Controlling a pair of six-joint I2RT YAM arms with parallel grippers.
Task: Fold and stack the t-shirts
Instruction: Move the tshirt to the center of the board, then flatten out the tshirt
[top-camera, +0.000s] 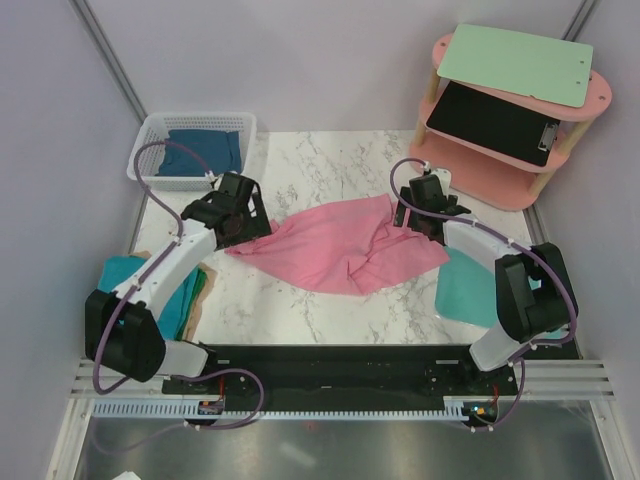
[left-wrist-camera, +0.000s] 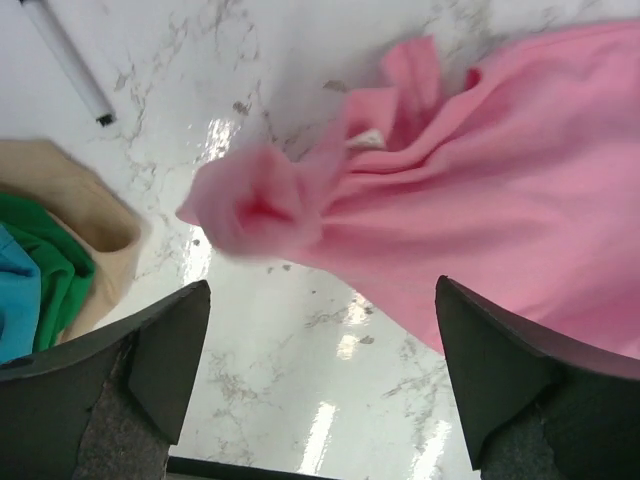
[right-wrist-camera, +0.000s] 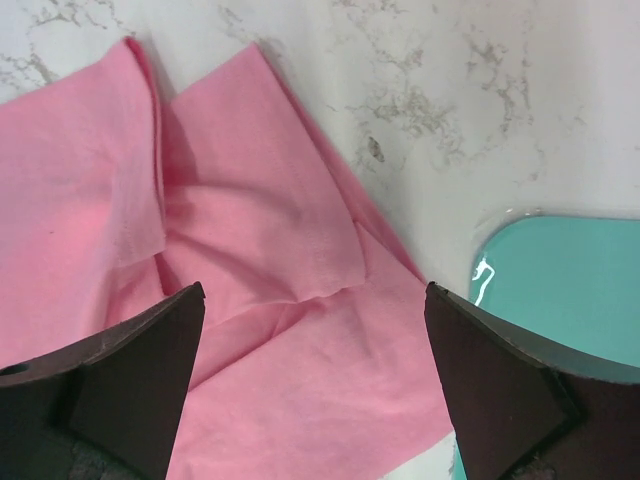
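The pink t-shirt (top-camera: 340, 245) lies crumpled and spread across the middle of the marble table. My left gripper (top-camera: 243, 215) is open and empty over its left end; in the left wrist view (left-wrist-camera: 322, 300) the jaws hang over bare marble just short of a bunched pink fold (left-wrist-camera: 260, 205). My right gripper (top-camera: 415, 212) is open and empty over the shirt's right corner, with pink cloth (right-wrist-camera: 300, 350) between the jaws (right-wrist-camera: 313, 295). The dark blue shirt (top-camera: 205, 152) lies in a white basket (top-camera: 150, 135). A teal cloth (top-camera: 120, 272) lies under my left arm.
The teal cloth is stacked with green (left-wrist-camera: 55, 265) and tan (left-wrist-camera: 90, 200) cloths at the table's left edge. A glossy teal board (top-camera: 465, 290) lies at the right. A pink shelf (top-camera: 510, 110) with clipboards stands back right. A white marker (left-wrist-camera: 70, 65) lies on the marble.
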